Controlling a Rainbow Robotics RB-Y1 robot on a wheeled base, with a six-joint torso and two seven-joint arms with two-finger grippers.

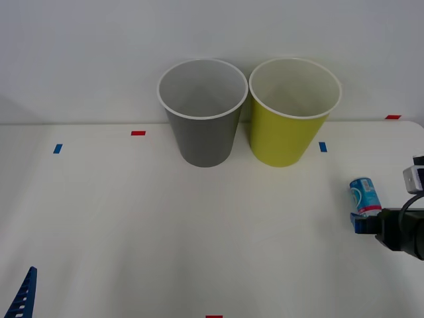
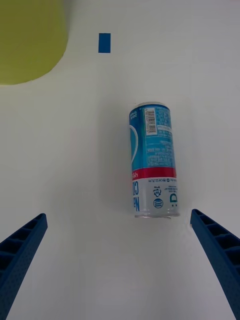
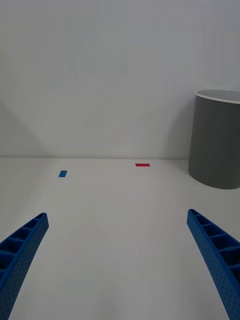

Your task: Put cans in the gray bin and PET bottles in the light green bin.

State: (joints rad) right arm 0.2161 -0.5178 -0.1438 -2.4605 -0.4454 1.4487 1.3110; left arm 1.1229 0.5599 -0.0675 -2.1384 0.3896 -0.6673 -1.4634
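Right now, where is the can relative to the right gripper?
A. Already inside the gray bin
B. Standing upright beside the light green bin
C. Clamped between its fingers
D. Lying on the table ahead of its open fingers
D. The can lies on its side on the table, ahead of the right gripper, whose fingers are spread and not touching it.

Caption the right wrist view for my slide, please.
Open right end effector poised over the can lying on the white table.

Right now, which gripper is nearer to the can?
The right. The right gripper is open just short of the can, which lies on the table's right side. The left gripper is open at the near left corner, far from it.
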